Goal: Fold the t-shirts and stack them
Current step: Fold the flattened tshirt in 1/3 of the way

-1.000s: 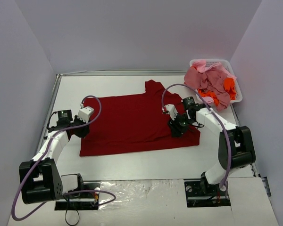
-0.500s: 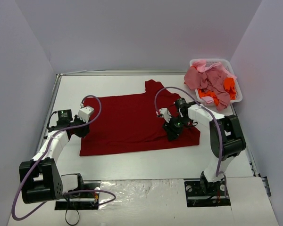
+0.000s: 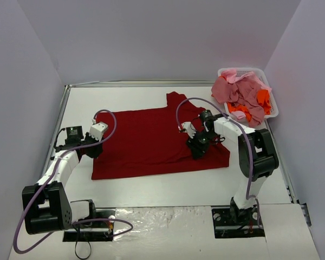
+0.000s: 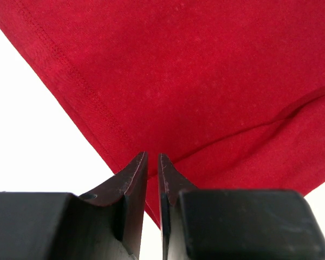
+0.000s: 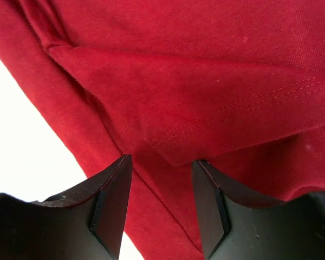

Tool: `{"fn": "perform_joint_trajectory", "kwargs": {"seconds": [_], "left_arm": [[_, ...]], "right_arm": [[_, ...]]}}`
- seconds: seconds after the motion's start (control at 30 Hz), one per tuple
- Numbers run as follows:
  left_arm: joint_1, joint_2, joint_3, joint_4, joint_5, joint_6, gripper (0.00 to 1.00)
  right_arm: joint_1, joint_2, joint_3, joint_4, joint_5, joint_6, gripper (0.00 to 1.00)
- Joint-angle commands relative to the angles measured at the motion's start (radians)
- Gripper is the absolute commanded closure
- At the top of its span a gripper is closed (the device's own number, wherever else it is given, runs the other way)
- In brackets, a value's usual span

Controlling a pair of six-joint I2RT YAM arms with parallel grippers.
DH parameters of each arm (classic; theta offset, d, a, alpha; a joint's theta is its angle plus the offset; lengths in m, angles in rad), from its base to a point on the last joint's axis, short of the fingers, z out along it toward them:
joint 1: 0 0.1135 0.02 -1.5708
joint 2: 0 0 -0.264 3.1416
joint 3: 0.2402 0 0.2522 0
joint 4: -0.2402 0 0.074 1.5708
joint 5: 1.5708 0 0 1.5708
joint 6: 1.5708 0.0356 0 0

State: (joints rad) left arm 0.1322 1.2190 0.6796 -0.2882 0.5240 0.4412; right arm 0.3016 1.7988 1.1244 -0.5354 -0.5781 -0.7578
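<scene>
Bright, even overhead light with soft, faint shadows; wrist views slightly blurred up close.

You are looking at a flat white desk [image 3: 151, 187], a white plastic lattice basket [image 3: 244, 69] sitting at its far right corner, and pale lilac walls [image 3: 151, 38] closing it in.

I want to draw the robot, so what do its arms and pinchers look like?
Both arms, left arm and right arm, are white tubes with chunky black joints. A purple cable loops along each one. The left gripper and right gripper are black, with two smooth, wedge-shaped fingers that narrow to points.
</scene>
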Motion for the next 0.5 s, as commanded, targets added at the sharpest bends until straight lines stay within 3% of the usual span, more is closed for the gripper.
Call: {"fn": "perform_joint_trajectory", "kwargs": {"seconds": [0.0,0.17,0.47], "left_arm": [[0.007,-0.013,0.040,-0.002,0.019,0.001,0.87],[0.007,-0.007,0.041,-0.002,0.019,0.001,0.87],[0.007,0.000,0.046,-0.003,0.019,0.001,0.87]], "right_arm": [[-0.001,0.022,0.038,-0.048,0.024,-0.009,0.56],[-0.001,0.046,0.055,-0.049,0.032,-0.012,0.58],[-0.001,0.063,0.084,-0.052,0.037,-0.005,0.92]]}}
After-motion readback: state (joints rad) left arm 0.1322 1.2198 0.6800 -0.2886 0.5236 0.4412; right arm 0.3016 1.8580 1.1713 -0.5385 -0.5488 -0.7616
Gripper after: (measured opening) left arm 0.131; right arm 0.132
